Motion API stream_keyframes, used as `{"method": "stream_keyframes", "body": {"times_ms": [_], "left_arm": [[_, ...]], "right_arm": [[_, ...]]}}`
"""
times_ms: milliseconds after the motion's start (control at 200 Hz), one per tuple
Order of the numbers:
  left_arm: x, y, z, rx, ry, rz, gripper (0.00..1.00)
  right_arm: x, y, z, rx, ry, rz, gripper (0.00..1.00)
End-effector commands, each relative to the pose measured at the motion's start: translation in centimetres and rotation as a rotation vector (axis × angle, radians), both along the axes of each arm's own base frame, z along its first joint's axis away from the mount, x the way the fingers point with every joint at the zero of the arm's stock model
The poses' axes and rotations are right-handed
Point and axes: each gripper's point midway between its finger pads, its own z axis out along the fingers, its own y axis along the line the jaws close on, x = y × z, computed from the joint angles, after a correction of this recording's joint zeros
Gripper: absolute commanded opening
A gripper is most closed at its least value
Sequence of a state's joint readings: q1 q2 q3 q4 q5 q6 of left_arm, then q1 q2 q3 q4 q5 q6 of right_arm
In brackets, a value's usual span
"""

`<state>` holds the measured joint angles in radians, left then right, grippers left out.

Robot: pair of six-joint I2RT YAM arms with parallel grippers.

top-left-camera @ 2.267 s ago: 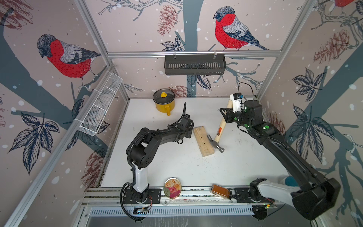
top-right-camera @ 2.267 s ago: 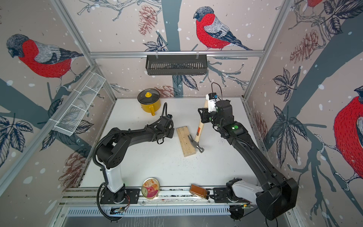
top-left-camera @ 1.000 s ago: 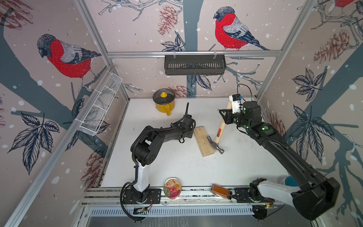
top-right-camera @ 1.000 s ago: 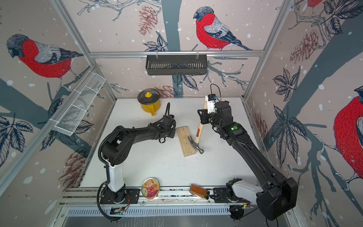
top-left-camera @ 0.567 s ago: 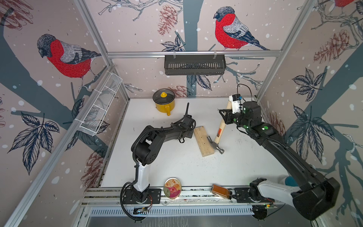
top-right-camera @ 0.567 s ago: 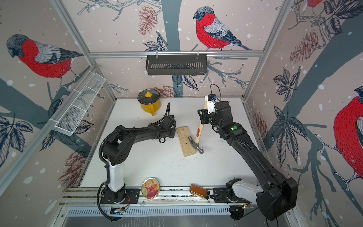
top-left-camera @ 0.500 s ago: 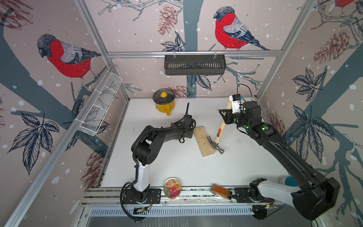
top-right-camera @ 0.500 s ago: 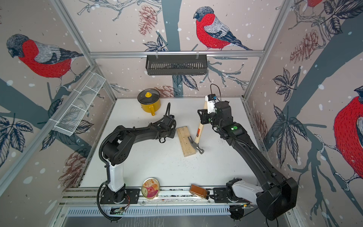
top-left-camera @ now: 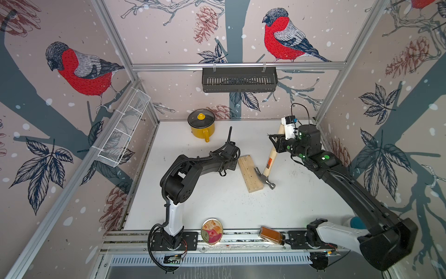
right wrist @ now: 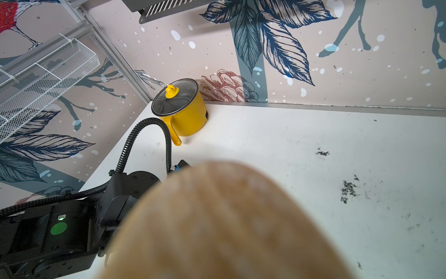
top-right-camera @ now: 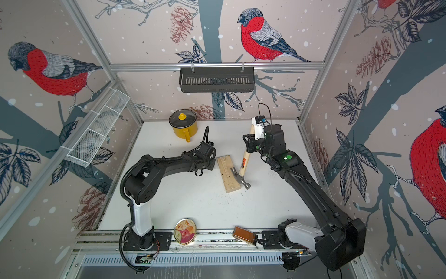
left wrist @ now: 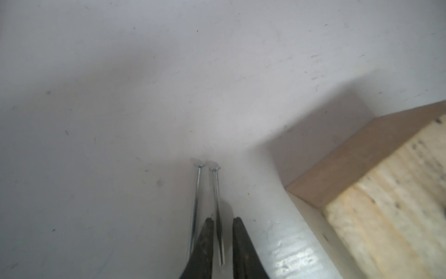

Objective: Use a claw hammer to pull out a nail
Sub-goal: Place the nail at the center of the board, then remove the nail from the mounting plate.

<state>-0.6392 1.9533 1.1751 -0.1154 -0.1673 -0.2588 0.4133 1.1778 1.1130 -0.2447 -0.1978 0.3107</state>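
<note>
Grey-headed, pale-handled hammer [top-left-camera: 267, 169] tilts head-down at the block's [top-left-camera: 249, 172] edge, handle pinched in the right gripper [top-left-camera: 277, 143]; left gripper's [left wrist: 223, 221] fingers stand slightly apart around a nail [left wrist: 215, 188].

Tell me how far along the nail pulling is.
Done: two nails lie loose on the table beside the wooden block, the left gripper open, its fingers either side of one. In hand: the right gripper holds the claw hammer, head resting against the block. Left: whether any nail remains in the block is unclear.
</note>
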Motion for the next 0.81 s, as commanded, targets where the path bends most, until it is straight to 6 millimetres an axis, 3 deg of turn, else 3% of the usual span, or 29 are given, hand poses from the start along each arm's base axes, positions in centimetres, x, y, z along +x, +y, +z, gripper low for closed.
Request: {"method": "stream_keyframes", "body": {"times_ms": [0, 375, 490, 655, 675, 800], "left_arm": [[0.1, -0.2, 1.2, -0.029, -0.032, 0.006, 0.18], [-0.6, -1.4, 4.4, -0.136, -0.121, -0.035, 0.19], [-1.1, -2.5, 4.6, -0.200, -0.102, -0.068, 0.20], [-1.7, -3.9, 4.7, -0.294, -0.071, -0.104, 0.37], [-1.8, -4.0, 4.8, -0.306, -0.069, -0.107, 0.39], [-1.9, -4.2, 4.8, -0.353, -0.049, -0.111, 0.48]], "right_arm": [[0.4, 0.3, 2.8, 0.056, -0.078, -0.002, 0.00], [0.9, 1.0, 3.3, 0.006, -0.095, -0.016, 0.00], [1.2, 1.5, 3.4, -0.032, -0.103, -0.028, 0.00], [1.5, 1.9, 4.0, -0.077, -0.129, -0.050, 0.00], [1.9, 2.2, 3.0, -0.097, -0.112, -0.050, 0.00], [2.1, 3.1, 2.7, -0.159, -0.120, -0.054, 0.00]]}}
